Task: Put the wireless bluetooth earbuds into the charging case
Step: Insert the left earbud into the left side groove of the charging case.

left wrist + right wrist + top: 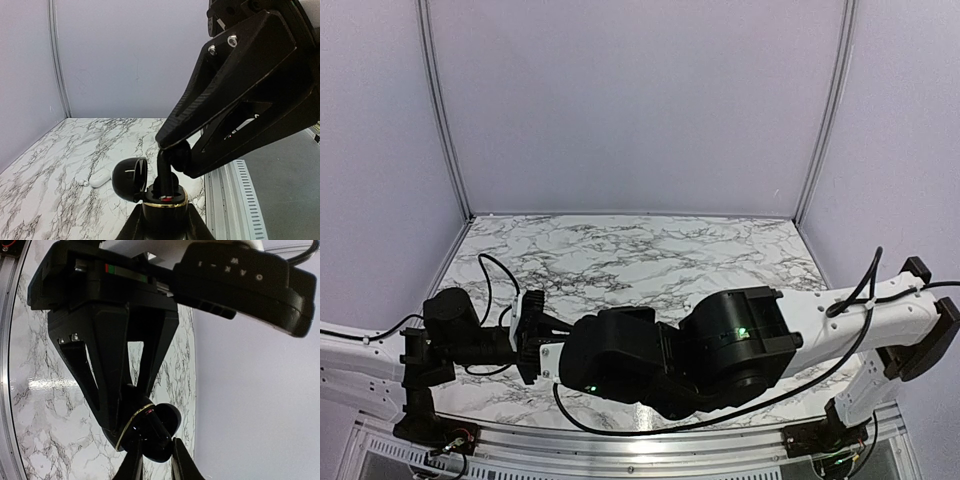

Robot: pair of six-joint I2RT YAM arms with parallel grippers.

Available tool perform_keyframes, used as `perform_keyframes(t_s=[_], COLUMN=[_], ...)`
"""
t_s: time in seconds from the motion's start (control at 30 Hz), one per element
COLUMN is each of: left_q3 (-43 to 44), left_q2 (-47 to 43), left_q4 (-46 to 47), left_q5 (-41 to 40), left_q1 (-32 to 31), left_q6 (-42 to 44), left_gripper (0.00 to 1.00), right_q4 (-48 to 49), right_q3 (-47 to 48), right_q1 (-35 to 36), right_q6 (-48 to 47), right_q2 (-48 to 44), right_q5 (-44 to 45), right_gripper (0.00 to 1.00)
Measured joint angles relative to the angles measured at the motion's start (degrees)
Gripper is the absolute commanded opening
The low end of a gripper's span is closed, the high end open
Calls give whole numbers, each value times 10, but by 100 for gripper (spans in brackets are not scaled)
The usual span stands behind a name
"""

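My left gripper (164, 224) is shut on the black charging case (164, 209), which has a gold rim. Its lid (128, 179) hangs open to the left. My right gripper (176, 156) comes down from the upper right, shut on a black earbud (165, 177) whose lower end sits in the case's opening. In the right wrist view my right gripper (156, 456) pinches that earbud (161, 432) against the case (125, 432) held by the left gripper's fingers (107, 390). In the top view the two grippers meet near the left gripper (536, 338), and the case is hidden. I cannot tell where the second earbud is.
A white earbud case (99, 177) and a small white earbud (85, 183) lie on the marble table (60, 150) to the left. The table's metal rail (240, 200) runs on the right. The right arm's bulky wrist (720, 350) covers the near middle.
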Motion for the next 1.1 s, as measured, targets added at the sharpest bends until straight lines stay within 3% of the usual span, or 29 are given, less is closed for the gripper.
perform_keyframes(t_s=[1.1], left_q3=[10], left_q2=[16], left_q4=[-10], left_q5=[12], left_q1=[0], left_q6=[-15], left_gripper=[1], right_q4=[3], right_q3=[-22], right_q1=[-6], right_q6=[-16], right_q2=[-2], right_q5=[-2], right_gripper=[9])
